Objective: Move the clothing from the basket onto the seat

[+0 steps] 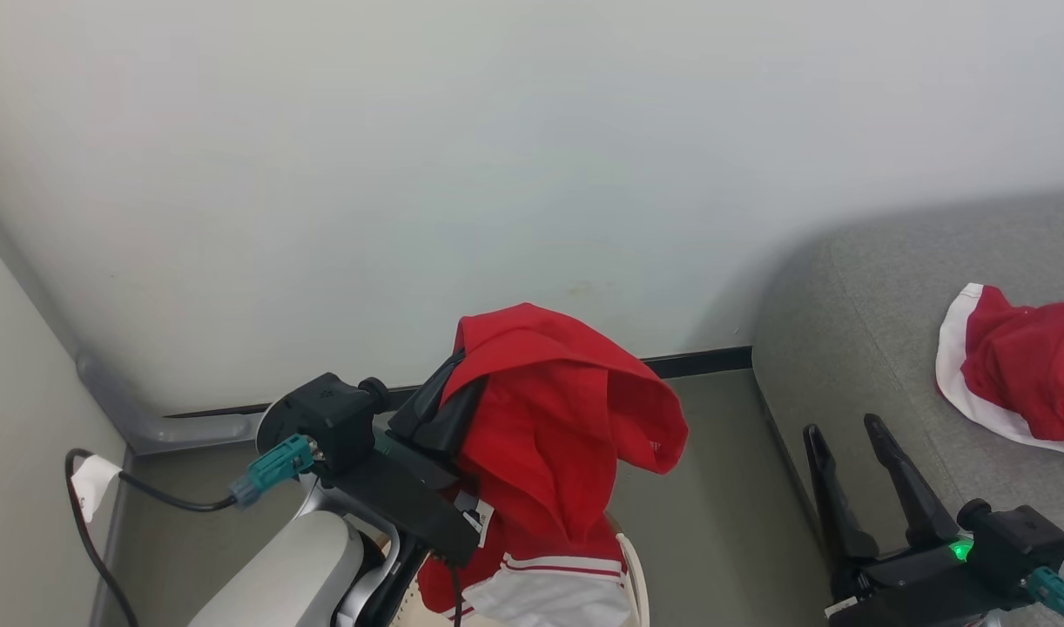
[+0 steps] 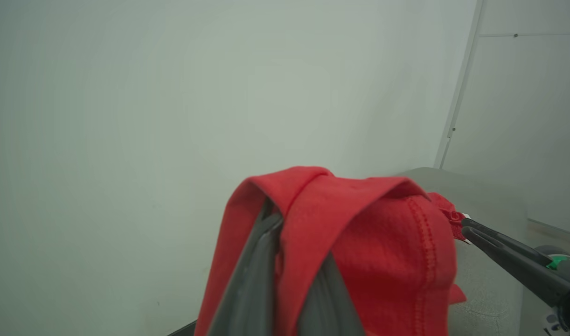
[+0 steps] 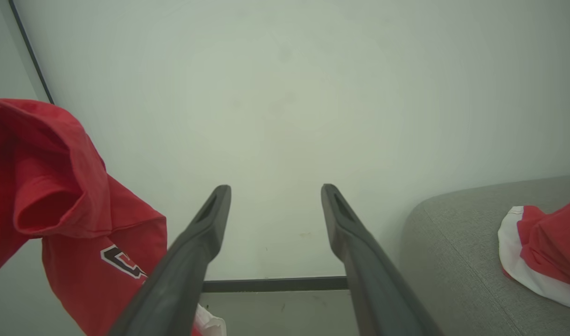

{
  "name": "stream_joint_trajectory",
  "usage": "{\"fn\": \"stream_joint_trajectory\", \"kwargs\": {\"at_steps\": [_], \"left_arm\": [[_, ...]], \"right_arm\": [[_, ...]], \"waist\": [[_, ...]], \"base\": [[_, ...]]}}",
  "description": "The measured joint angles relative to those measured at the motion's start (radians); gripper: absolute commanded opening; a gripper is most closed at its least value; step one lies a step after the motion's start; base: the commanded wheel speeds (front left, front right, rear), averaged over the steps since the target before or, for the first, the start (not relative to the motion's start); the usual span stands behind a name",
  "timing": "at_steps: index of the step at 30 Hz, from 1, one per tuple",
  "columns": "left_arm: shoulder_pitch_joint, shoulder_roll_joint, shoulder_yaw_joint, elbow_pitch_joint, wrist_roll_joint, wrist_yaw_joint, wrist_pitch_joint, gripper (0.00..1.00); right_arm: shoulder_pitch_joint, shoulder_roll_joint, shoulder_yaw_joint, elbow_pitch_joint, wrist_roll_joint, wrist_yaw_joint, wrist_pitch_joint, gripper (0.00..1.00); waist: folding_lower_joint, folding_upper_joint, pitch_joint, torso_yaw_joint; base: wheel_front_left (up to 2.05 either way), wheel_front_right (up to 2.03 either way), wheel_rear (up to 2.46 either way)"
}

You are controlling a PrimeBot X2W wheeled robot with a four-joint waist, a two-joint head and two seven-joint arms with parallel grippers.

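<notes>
Head view: a pale wall (image 1: 410,174) and grey floor (image 1: 723,488) lie behind. The left tool (image 1: 441,405), raised above the basket (image 1: 634,566), pinches a red garment (image 1: 549,435) that drapes over its fingers. The right tool (image 1: 841,425) points up at the edge of the seat (image 1: 845,348), where a second garment (image 1: 1020,374) lies. Left wrist view: fingers pressed together (tips under cloth). Right wrist view: fingers spread, holding nothing.

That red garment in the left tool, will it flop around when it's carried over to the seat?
Probably floppy: the red garment drapes in folds over the shut left tool and hangs below it. Likely light, since one pinch holds it all. Its low hem may swing or drag on the basket.
</notes>
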Motion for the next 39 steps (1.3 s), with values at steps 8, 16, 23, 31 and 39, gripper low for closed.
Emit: {"fn": "stream_joint_trajectory", "kwargs": {"at_steps": [8,16,23,31,39], "left_arm": [[0.009,0.013,0.003,-0.092,0.000,0.034,0.028,0.00],[0.007,0.011,0.002,-0.152,0.000,0.057,0.063,0.00],[-0.004,0.007,-0.007,-0.187,0.000,0.068,0.098,0.00],[-0.025,-0.007,-0.021,-0.208,0.000,0.068,0.125,0.00],[-0.038,-0.023,-0.039,-0.216,-0.007,0.067,0.150,0.00]], "right_arm": [[-0.003,0.000,0.143,0.019,0.008,0.000,0.031,1.00],[-0.103,-0.004,0.372,0.078,-0.003,0.000,0.093,1.00],[-0.215,-0.020,0.454,0.148,-0.004,0.001,0.123,1.00],[-0.328,-0.054,0.560,0.228,0.030,0.001,0.132,1.00],[-0.443,-0.053,0.658,0.299,0.073,0.001,0.131,1.00]], "waist": [[0.0002,0.0001,0.005,0.002],[0.0002,0.0002,0.021,0.005],[0.0002,0.0002,0.035,0.017],[0.0002,0.0002,0.044,0.051],[0.0002,0.0002,0.051,0.086]], "base": [[0.00,0.00,0.00],[0.00,0.00,0.00],[0.00,0.00,0.00],[0.00,0.00,0.00],[0.00,0.00,0.00]]}}
